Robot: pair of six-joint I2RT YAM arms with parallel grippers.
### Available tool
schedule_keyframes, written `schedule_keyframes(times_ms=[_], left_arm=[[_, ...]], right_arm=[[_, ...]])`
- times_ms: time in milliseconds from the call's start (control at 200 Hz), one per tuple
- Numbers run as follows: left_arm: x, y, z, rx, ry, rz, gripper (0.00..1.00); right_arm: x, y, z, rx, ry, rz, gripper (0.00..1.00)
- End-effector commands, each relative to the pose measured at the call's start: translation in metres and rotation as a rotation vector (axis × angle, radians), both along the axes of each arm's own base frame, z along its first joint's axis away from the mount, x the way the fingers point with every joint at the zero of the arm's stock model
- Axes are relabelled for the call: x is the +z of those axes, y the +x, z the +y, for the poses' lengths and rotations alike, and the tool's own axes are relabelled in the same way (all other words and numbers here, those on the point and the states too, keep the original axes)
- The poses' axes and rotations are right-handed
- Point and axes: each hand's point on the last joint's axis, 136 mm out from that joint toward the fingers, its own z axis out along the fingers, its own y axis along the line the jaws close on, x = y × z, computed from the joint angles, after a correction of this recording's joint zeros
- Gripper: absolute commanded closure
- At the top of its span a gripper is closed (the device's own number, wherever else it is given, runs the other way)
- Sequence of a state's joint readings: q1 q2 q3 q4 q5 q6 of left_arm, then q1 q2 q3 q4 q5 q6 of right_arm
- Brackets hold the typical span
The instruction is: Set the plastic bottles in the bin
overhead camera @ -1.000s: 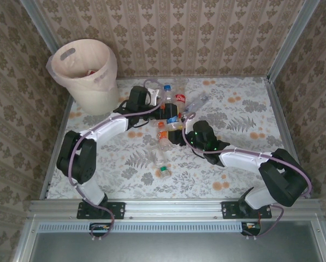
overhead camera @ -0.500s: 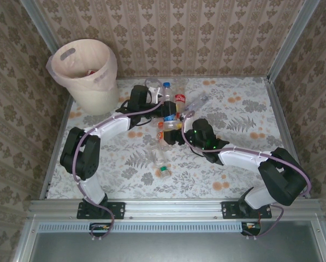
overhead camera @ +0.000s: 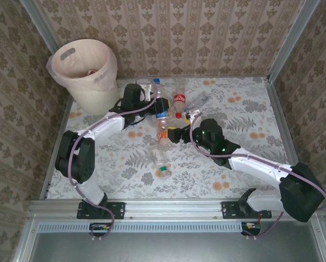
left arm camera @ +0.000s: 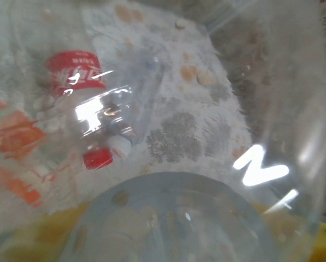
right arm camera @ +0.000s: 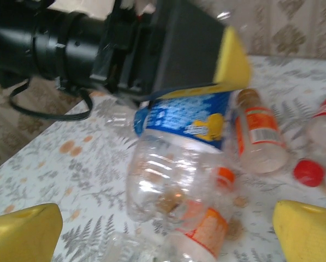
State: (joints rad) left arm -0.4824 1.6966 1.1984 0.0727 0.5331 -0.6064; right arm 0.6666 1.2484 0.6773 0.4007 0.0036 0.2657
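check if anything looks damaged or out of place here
The blue-labelled bottle held in the left pincer looks crumpled below its label. Beside it an orange-labelled bottle lies on its side.

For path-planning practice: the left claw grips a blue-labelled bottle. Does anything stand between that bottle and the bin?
Nothing visible does. In the top view the bin stands up and left of the blue-labelled bottle in the left claw. The other bottles lie right of it or lower in the view, off that line.
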Motion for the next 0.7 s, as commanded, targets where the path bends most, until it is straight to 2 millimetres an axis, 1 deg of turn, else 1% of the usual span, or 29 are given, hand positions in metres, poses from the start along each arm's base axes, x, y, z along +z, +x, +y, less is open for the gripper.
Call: schedule_keyframes(times_ms=[0,115,125,140,295,480,610,695], left_arm=[[0.023,0.003,0.017,0.044,0.052,-0.080,0.42],[0.036,0.002,0.031,0.085,0.091,-0.120,0.42],[0.038,0.007,0.040,0.109,0.095,-0.125,0.42],[0.041,0.009,0.045,0.124,0.101,-0.131,0.42],[0.065,0.009,0.075,0.204,0.183,-0.191,0.42],[0.101,0.008,0.113,0.322,0.256,-0.269,0.42],[0.138,0.010,0.144,0.426,0.295,-0.345,0.41],[0.165,0.012,0.158,0.463,0.282,-0.407,0.39]], right_arm=[[-0.007,0.007,-0.028,-0.138,-0.063,-0.020,0.00],[-0.007,0.011,-0.041,-0.198,-0.068,-0.023,0.00],[-0.006,0.011,-0.041,-0.203,-0.070,-0.024,0.00],[-0.007,0.012,-0.043,-0.211,-0.073,-0.023,0.00],[-0.008,0.016,-0.055,-0.265,-0.071,-0.022,0.00],[-0.006,0.017,-0.059,-0.276,-0.050,-0.029,0.00],[-0.006,0.019,-0.063,-0.298,-0.056,-0.028,0.00],[-0.006,0.019,-0.064,-0.303,-0.052,-0.025,0.00]])
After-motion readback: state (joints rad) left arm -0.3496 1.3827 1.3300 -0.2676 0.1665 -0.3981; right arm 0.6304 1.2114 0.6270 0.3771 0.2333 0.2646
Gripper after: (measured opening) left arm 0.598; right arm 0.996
